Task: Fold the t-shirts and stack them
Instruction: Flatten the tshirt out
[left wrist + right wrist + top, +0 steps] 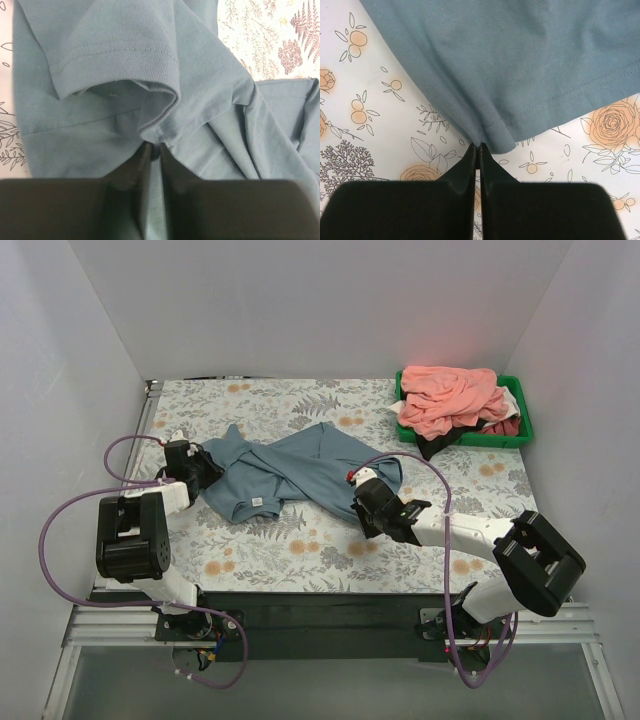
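A grey-blue t-shirt [290, 472] lies crumpled across the middle of the floral table cover [300, 550]. My left gripper [205, 468] is shut on a fold of it near a sleeve at its left end; the wrist view shows the cloth [150, 90] pinched between the fingertips [154, 146]. My right gripper [358, 490] is shut on the shirt's hemmed edge [495, 131] at its right end, fingertips [479, 146] together just above the cover. Salmon-pink shirts [450, 398] with white, dark red and black pieces are heaped in a green bin [520, 430].
The green bin stands at the back right corner. White walls close in the table on three sides. A purple cable [410, 462] arcs over the right arm, another [70, 510] loops beside the left arm.
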`<control>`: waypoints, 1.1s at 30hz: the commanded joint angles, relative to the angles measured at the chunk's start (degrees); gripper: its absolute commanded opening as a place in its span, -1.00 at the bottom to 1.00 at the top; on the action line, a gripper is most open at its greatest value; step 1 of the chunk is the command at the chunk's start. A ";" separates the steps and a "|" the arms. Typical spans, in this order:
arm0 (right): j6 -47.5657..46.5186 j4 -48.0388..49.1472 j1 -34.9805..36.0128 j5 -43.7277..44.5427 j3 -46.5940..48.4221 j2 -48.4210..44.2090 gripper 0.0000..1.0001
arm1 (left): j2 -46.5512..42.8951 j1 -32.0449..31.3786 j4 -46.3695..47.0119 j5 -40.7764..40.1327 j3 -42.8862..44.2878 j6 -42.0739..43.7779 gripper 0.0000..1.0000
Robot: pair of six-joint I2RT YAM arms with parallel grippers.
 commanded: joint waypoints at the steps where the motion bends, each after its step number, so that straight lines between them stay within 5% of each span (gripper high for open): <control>1: 0.44 0.92 -0.17 1.25 -0.04 -1.07 -0.97 | -0.36 -0.14 0.95 0.92 0.38 0.08 -0.88; 3: 0.62 0.92 -0.08 1.69 -0.22 -1.68 -0.97 | -0.62 -0.22 0.87 0.83 0.38 0.08 -1.00; 19: -2.10 -0.74 -8.34 8.11 5.57 -9.07 -0.97 | -8.09 -0.22 -1.24 -2.69 8.37 0.87 -1.00; 27: -4.21 -3.30 -16.86 12.51 7.08 -13.90 -0.97 | -0.98 -1.36 -1.25 16.36 12.51 5.44 -1.00; 29: -4.39 -3.30 -18.98 11.81 6.82 -14.17 -0.97 | 1.74 -1.54 -0.72 19.54 13.12 6.15 -0.81; 33: -4.57 -3.30 -20.30 10.75 6.20 -13.12 -0.97 | 1.06 -1.63 -1.24 20.44 13.30 6.85 -0.01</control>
